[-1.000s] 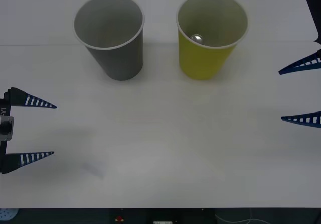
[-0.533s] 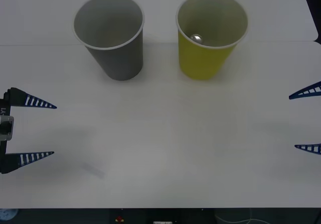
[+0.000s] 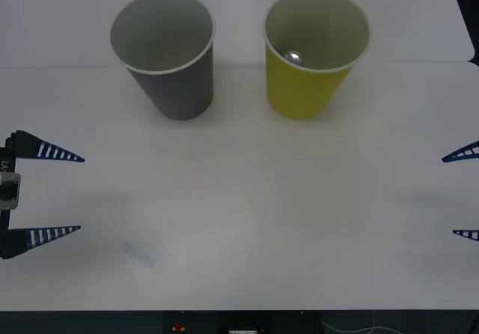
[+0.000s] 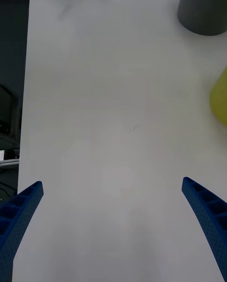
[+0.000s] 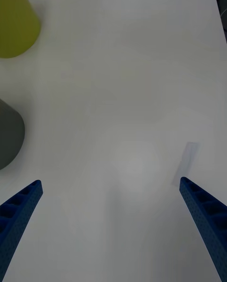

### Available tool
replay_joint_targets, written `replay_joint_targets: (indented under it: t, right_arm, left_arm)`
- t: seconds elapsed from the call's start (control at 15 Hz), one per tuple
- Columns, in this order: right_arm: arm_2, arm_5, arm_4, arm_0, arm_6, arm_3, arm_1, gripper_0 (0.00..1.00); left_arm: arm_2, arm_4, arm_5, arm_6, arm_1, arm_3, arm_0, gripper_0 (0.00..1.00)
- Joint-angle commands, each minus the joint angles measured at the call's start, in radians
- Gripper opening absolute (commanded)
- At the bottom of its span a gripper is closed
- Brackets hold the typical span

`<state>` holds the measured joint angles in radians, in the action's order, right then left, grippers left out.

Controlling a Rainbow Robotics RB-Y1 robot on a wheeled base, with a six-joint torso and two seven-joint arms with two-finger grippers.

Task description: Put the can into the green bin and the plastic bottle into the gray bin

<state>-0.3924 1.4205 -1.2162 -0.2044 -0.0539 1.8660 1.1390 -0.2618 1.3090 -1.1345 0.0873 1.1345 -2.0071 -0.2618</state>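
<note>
The can (image 3: pixel 293 57) lies inside the green bin (image 3: pixel 309 87), its silver top showing below the rim. The gray bin (image 3: pixel 178 87) stands to its left at the back of the table; both bins also edge into the wrist views, the gray bin (image 4: pixel 203 5) (image 5: pixel 8 135) and the green bin (image 4: pixel 219 98) (image 5: pixel 16 20). The plastic bottle is out of view. My left gripper (image 3: pixel 69 194) hangs open at the table's left edge. At the right edge, my right gripper (image 3: pixel 462 194) is open with nothing between its fingers.
The white table (image 3: pixel 239 199) stretches wide in front of the two bins. A faint smudge (image 3: pixel 138 253) marks the surface near the front left. The table's front edge runs along the bottom of the front view.
My right gripper has drawn back toward the table's right edge and nearer to me, still open. The left arm, the bins and the can have not moved.
</note>
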Motion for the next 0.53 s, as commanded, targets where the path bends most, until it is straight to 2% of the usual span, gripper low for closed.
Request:
replay_joint_targets:
  t: [0.07,0.53]
  right_arm:
    - [0.000,0.000,-0.002,-0.003,0.009,-0.018,0.008,1.00]
    - [0.000,0.000,-0.002,-0.003,0.011,-0.036,0.016,1.00]
  left_arm:
    - [0.000,0.000,0.000,0.000,0.000,0.000,0.000,1.00]
    - [0.000,0.000,0.000,0.000,0.000,0.000,0.000,1.00]
